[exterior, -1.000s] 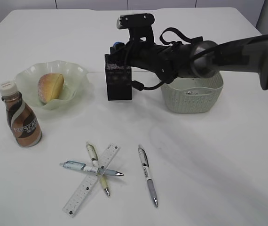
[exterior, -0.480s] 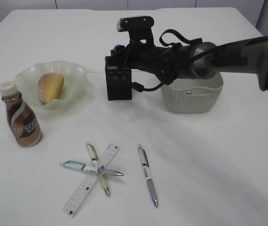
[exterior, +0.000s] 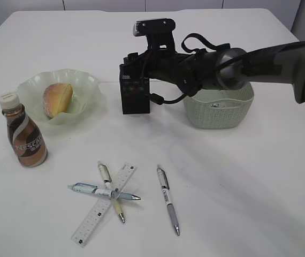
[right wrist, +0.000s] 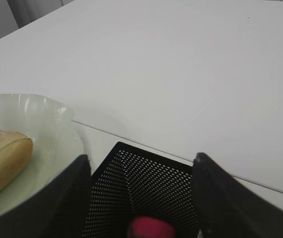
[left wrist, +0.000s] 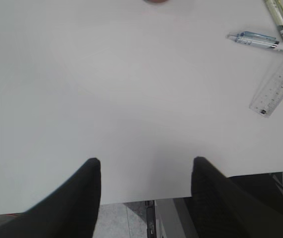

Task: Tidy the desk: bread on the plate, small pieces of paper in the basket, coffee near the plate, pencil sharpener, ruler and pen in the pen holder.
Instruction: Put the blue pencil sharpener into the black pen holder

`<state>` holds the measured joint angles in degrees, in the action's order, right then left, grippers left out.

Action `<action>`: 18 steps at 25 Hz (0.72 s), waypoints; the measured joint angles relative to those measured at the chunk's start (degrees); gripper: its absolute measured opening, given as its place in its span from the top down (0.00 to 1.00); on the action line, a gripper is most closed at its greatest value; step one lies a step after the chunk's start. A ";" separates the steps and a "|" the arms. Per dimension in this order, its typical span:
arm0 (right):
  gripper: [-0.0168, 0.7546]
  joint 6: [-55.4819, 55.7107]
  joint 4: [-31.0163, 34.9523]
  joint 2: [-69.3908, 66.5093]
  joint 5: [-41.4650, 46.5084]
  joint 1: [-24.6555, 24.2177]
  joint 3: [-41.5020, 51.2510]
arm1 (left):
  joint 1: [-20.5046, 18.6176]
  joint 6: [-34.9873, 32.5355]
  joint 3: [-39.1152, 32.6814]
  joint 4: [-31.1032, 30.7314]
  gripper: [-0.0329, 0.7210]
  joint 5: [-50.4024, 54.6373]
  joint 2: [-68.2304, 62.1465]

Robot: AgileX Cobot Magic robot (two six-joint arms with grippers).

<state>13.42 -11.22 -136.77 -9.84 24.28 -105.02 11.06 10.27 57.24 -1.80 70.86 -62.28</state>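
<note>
Right gripper (right wrist: 139, 198) hangs with jaws spread directly over the pen holder (right wrist: 146, 193), so whatever it lets go drops inside; we see a red object (right wrist: 150, 229) below, likely the sharpener. Ruler (exterior: 105, 204) and pens (exterior: 168, 199) lie well in front, toward the near edge.

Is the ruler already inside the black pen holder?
No, the ruler lies flat on the desk under two crossed pens, far in front of the pen holder.
</note>
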 joint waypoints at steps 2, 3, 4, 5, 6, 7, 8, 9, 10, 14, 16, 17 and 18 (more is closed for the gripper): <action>0.37 0.00 0.00 0.00 0.08 0.00 0.00 | 0.00 0.00 0.00 0.00 0.40 0.00 0.00; 0.37 0.00 0.00 0.00 0.35 0.00 0.00 | 0.00 0.00 0.00 0.00 0.40 0.00 0.00; 0.37 0.00 0.00 0.00 0.65 0.00 0.00 | 0.00 0.00 0.00 -0.13 0.40 0.00 0.00; 0.37 0.00 0.00 0.13 1.49 0.00 0.00 | 0.00 0.00 0.00 -0.37 0.40 0.00 0.00; 0.37 0.00 0.00 0.56 2.82 0.00 0.00 | 0.00 0.00 0.00 -0.50 0.40 0.00 0.00; 0.37 0.00 0.00 1.26 4.22 0.00 0.00 | 0.00 0.00 0.00 -0.64 0.40 0.00 0.00; 0.37 0.00 0.00 2.28 6.42 0.00 0.00 | 0.00 0.00 0.00 -0.76 0.40 0.00 0.00; 0.37 0.00 0.00 3.62 8.96 0.00 0.00 | 0.00 0.00 0.00 -0.86 0.40 0.00 0.00; 0.37 0.00 0.00 4.94 11.58 0.00 0.00 | 0.00 0.00 0.00 -0.86 0.40 0.00 0.00; 0.37 0.00 0.00 11.96 20.08 0.00 0.00 | 0.00 0.00 0.00 -0.86 0.40 0.00 0.00; 0.37 0.00 0.00 15.34 23.96 0.00 0.00 | 0.00 0.00 0.00 -0.86 0.40 -0.12 0.00; 0.37 0.00 0.00 16.54 26.30 0.00 0.00 | 0.00 0.00 0.00 -0.86 0.40 -0.25 0.00; 0.37 0.00 0.00 17.84 28.43 0.16 0.00 | 0.00 0.00 0.00 -0.86 0.40 -0.34 0.00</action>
<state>13.42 -11.22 -118.92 18.58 24.43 -105.02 11.06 10.27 57.24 -2.66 70.52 -62.28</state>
